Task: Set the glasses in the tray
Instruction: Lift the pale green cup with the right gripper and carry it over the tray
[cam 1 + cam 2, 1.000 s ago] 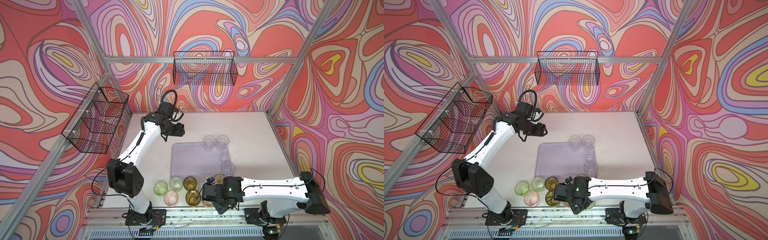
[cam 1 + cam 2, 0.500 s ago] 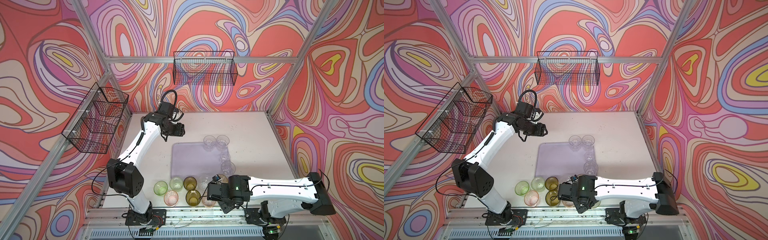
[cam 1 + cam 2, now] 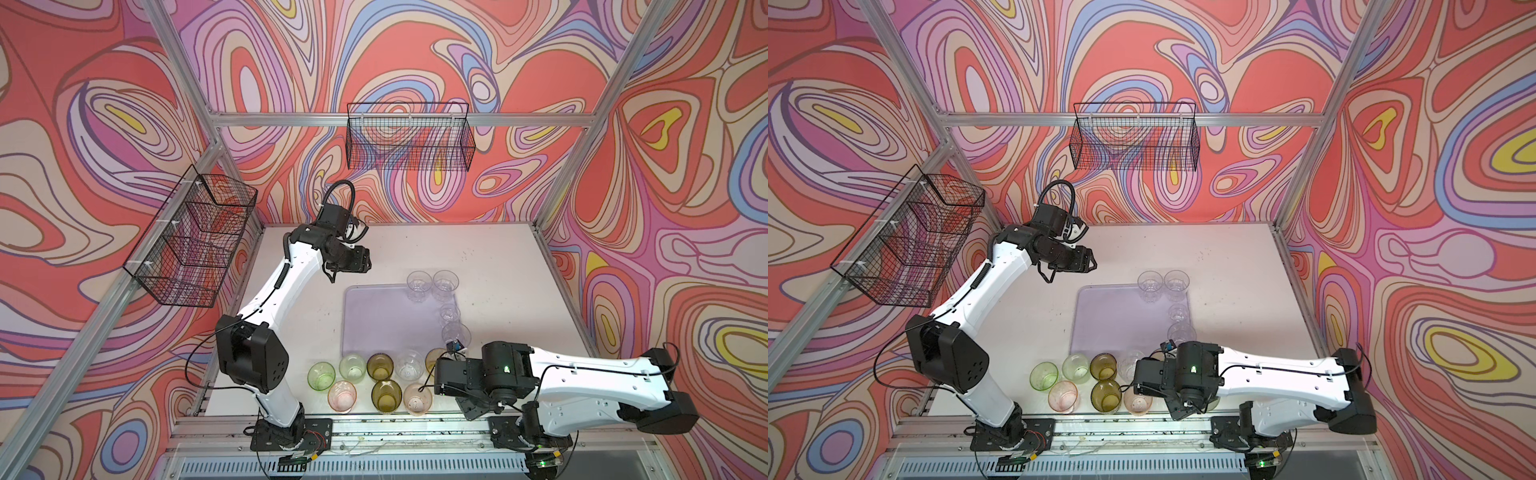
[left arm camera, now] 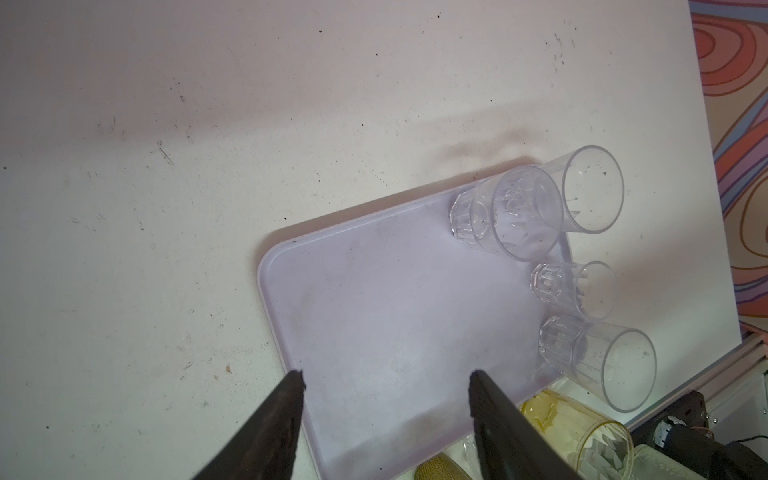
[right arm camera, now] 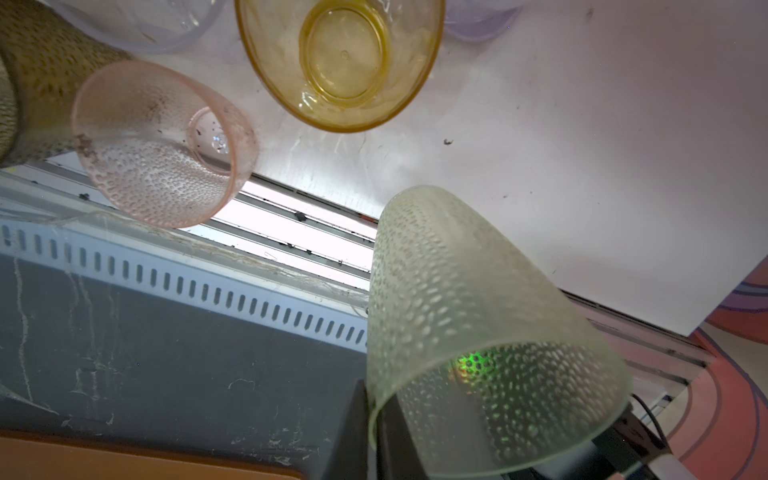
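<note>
Pale green and dimpled, one tumbler (image 5: 478, 332) is pinched at its rim by the right gripper (image 5: 376, 419), whose jaws are closed on its wall. It is held near the front edge of the table (image 3: 498, 270), outside the lilac tray (image 3: 374, 328). The left gripper (image 4: 386, 415) hangs raised near the tray's far left corner, jaws spread wide with nothing between them. Four clear tumblers (image 3: 418, 282) stand in the tray along its far right corner and right side. A pink tumbler (image 5: 162, 141), an amber tumbler (image 5: 340, 62) and other tinted ones stand clustered on the table between tray and front edge.
</note>
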You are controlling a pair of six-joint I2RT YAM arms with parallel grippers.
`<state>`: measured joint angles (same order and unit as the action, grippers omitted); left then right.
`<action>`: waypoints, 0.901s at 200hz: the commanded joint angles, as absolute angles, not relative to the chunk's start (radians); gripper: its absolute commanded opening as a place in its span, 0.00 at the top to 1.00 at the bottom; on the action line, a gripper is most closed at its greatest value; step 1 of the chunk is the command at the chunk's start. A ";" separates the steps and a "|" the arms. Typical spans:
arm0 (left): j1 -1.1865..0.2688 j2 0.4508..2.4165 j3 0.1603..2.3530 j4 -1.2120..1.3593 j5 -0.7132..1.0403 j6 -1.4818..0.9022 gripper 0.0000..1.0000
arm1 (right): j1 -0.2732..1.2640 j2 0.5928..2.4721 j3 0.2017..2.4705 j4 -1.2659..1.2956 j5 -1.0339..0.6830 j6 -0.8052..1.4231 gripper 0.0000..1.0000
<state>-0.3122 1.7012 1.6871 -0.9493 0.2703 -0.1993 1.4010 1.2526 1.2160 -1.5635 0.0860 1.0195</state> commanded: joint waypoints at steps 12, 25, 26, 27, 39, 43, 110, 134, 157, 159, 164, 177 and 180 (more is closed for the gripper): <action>-0.304 1.709 1.713 -0.973 0.285 -0.206 0.34 | 1.308 1.196 1.295 -1.664 0.141 1.053 1.00; -0.304 1.709 1.713 -0.973 0.285 -0.206 0.34 | 1.252 1.184 1.324 -1.688 0.144 1.034 1.00; -0.304 1.709 1.713 -0.972 0.285 -0.206 0.34 | 1.248 1.183 1.326 -1.689 0.145 1.032 1.00; -0.304 1.709 1.713 -0.972 0.285 -0.206 0.34 | 1.245 1.183 1.327 -1.691 0.145 1.030 1.00; -0.305 1.707 1.712 -0.971 0.284 -0.205 0.34 | 1.200 1.180 1.358 -1.699 0.146 1.001 1.00; -0.305 1.707 1.713 -0.972 0.284 -0.204 0.34 | 1.186 1.181 1.369 -1.700 0.144 0.988 1.00; -0.303 1.706 1.713 -0.976 0.279 -0.200 0.34 | 0.963 1.306 1.531 -1.700 0.099 0.741 1.00; -0.303 1.706 1.713 -0.976 0.279 -0.199 0.34 | 0.915 1.354 1.596 -1.700 0.102 0.677 1.00; -0.304 1.706 1.712 -0.976 0.281 -0.202 0.34 | 0.887 1.412 1.668 -1.701 0.116 0.621 1.00; -0.303 1.706 1.713 -0.976 0.282 -0.201 0.34 | 0.886 1.418 1.675 -1.700 0.118 0.616 1.00; -0.303 1.707 1.712 -0.973 0.285 -0.201 0.34 | 0.881 1.430 1.692 -1.701 0.119 0.605 1.00; -0.303 1.708 1.713 -0.974 0.289 -0.202 0.34 | 0.864 1.457 1.725 -1.699 0.125 0.573 1.00; -0.303 1.709 1.712 -0.974 0.289 -0.202 0.34 | 0.858 1.464 1.733 -1.697 0.126 0.568 1.00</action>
<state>-0.3111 1.7035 1.6878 -0.9493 0.2737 -0.1993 0.8867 1.4220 1.6718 -1.6470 0.1017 0.6624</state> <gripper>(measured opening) 0.663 0.049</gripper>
